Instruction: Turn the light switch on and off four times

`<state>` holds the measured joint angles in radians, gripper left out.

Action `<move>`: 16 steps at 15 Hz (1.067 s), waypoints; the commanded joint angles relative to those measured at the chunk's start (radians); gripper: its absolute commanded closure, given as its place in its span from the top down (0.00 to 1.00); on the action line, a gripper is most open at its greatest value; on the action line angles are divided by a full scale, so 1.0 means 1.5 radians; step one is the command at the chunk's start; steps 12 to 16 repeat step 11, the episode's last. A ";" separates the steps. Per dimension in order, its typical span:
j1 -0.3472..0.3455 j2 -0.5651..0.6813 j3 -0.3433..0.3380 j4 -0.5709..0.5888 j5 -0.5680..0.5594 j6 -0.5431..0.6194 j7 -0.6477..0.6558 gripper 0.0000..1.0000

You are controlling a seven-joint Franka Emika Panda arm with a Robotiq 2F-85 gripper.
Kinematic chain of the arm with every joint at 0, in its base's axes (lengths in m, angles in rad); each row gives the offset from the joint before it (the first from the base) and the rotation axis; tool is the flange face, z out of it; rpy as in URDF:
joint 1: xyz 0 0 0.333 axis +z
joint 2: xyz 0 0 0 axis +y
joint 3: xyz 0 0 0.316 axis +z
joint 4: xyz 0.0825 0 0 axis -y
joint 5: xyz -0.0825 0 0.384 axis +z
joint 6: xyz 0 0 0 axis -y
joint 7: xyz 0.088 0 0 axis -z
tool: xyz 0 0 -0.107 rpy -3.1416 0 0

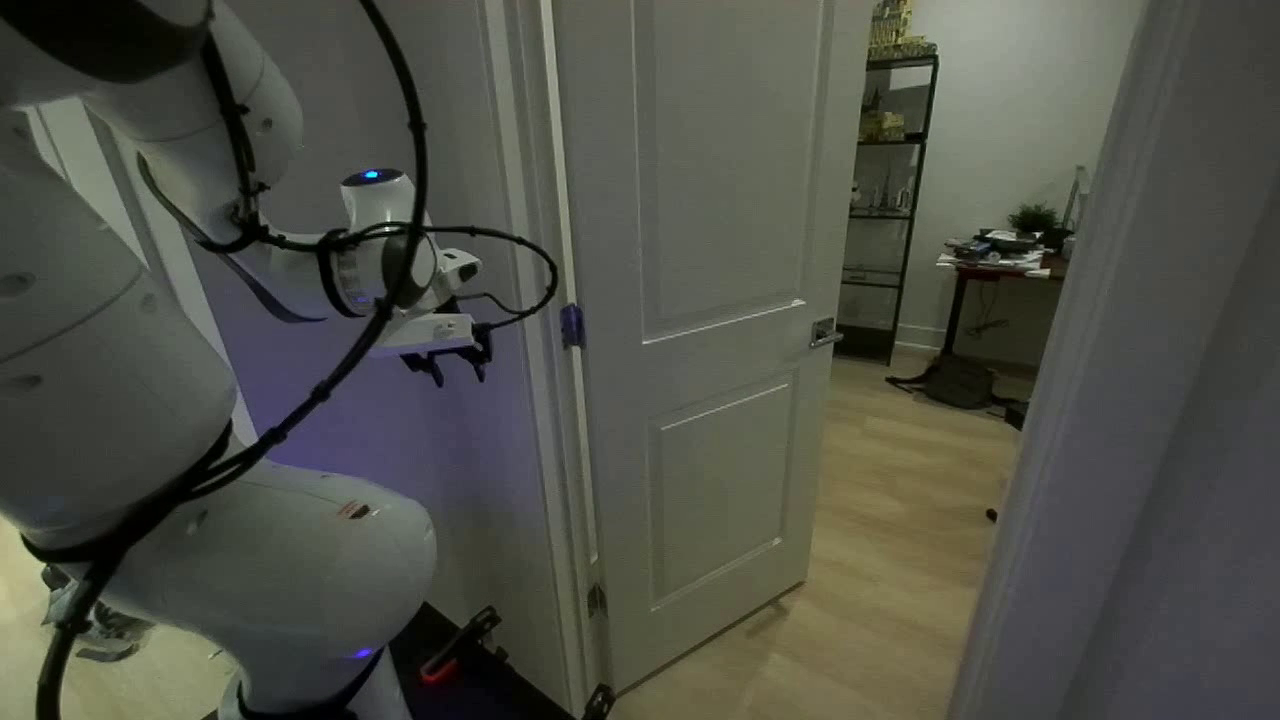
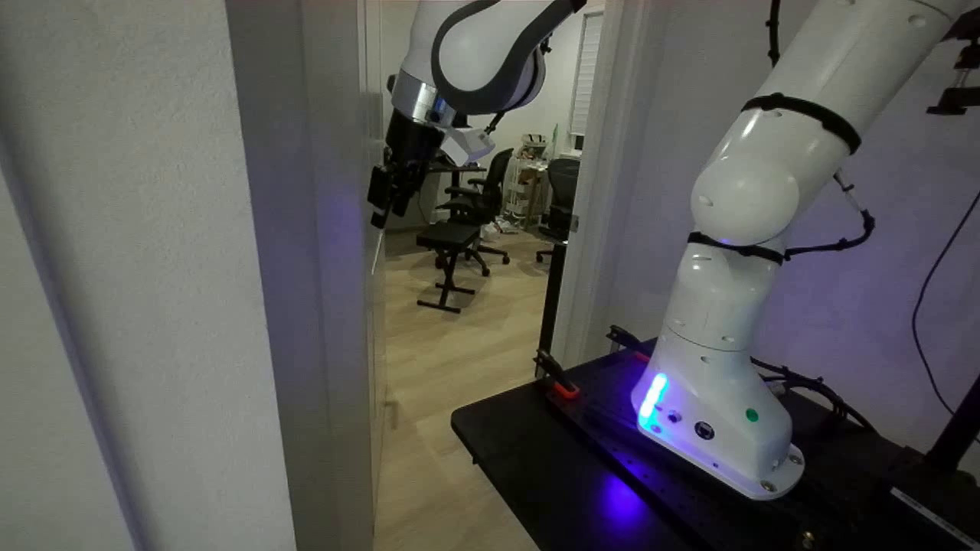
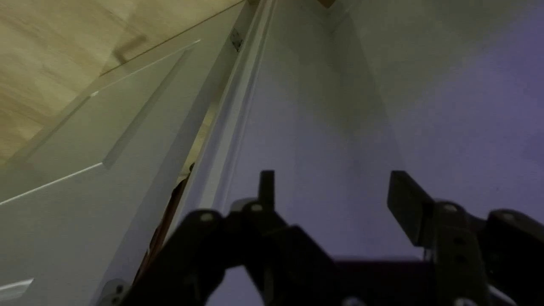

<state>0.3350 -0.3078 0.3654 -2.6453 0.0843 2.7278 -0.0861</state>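
No light switch shows in these frames; it is hidden or out of view. In the wrist view my black gripper [image 3: 331,182] stands open, with only the pale wall [image 3: 323,127] visible beyond the gap between its fingers. An exterior view has the gripper [image 1: 460,379] pointing down in front of the purple-lit wall [image 1: 470,440], beside the door frame. From another angle the gripper [image 2: 390,217] hangs at the doorway, fingertips low. Whether it touches the wall cannot be told.
A white panelled door [image 1: 730,330] stands ajar by the frame [image 1: 525,250], with a metal handle [image 1: 826,332] and a hinge [image 1: 571,326]. The robot base is fixed on a black table [image 2: 528,467] with clamps [image 2: 557,373]. A black stool [image 2: 448,236] is in the room beyond.
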 commanded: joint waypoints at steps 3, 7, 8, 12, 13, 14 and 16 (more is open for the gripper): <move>-0.011 -0.013 0.003 -0.034 -0.048 0.084 0.064 1.00; 0.003 0.002 -0.012 -0.030 -0.050 0.093 0.066 1.00; 0.002 0.004 -0.012 -0.035 -0.050 0.103 0.067 1.00; 0.002 0.005 -0.012 -0.040 -0.050 0.110 0.067 1.00; 0.002 0.005 -0.012 -0.040 -0.050 0.110 0.067 1.00; 0.002 0.005 -0.012 -0.040 -0.050 0.110 0.067 1.00; 0.002 0.005 -0.012 -0.040 -0.050 0.110 0.067 1.00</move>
